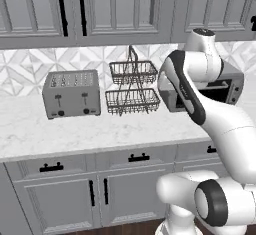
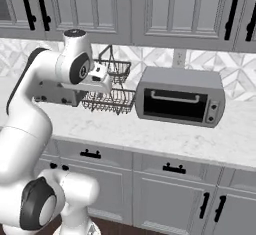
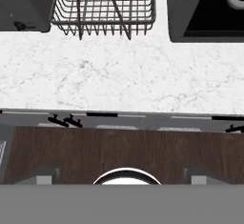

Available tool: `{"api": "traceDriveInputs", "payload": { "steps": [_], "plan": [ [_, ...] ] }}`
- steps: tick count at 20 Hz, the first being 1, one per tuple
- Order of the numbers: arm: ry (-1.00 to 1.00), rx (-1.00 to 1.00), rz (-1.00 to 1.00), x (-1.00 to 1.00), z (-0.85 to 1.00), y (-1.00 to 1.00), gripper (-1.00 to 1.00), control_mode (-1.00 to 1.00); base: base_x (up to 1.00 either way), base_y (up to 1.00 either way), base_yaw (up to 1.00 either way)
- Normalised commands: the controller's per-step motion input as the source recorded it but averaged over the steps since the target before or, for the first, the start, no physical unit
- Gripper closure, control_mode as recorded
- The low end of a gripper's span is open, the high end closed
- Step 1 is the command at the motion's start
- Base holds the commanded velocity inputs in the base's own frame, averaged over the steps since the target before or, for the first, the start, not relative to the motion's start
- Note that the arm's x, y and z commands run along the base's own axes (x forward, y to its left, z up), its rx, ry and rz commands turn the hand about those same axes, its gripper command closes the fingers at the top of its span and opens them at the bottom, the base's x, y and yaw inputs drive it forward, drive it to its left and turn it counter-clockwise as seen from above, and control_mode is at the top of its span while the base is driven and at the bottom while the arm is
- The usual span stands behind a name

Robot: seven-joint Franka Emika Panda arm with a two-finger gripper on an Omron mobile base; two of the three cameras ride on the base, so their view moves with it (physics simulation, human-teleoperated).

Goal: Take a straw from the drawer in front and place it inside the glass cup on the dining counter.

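Observation:
Grey drawer fronts with black bar handles run under the marble counter, all shut. One drawer [image 1: 138, 157] [image 2: 90, 154] sits below the wire basket and another drawer [image 2: 173, 168] [image 1: 210, 150] below the toaster oven. My gripper [image 3: 122, 175] points straight down from high over the counter's front edge. It is open, its fingertips [image 3: 45, 175] far apart with nothing between them. In the right base view my hand [image 2: 59, 94] hangs in front of the wire basket. The straw, the glass cup and the dining counter are out of view.
On the counter [image 1: 100, 134] stand a grey toaster [image 1: 71, 94], a two-tier wire basket [image 1: 132, 91] [image 2: 107, 99] [image 3: 105, 6] and a toaster oven [image 2: 180, 99] [image 1: 225, 89]. Wall cabinets [image 1: 120, 9] hang above. Base cabinet doors [image 1: 97, 194] and dark wood floor [image 3: 119, 151] lie below.

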Motion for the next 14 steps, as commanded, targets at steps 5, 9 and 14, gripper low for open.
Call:
{"api": "traceDriveInputs", "payload": {
  "steps": [5, 9, 14],
  "plan": [
    [0.0, 0.0, 0.0, 0.0, 0.0, 0.0, -1.0, 1.0, 0.11, -0.79, 0.52],
    [0.0, 0.0, 0.0, 0.0, 0.0, 0.0, -1.0, 1.0, 0.03, -0.58, 0.71],
    [0.0, 0.0, 0.0, 0.0, 0.0, 0.0, -1.0, 1.0, 0.0, -0.66, 0.71]
  ]
}}
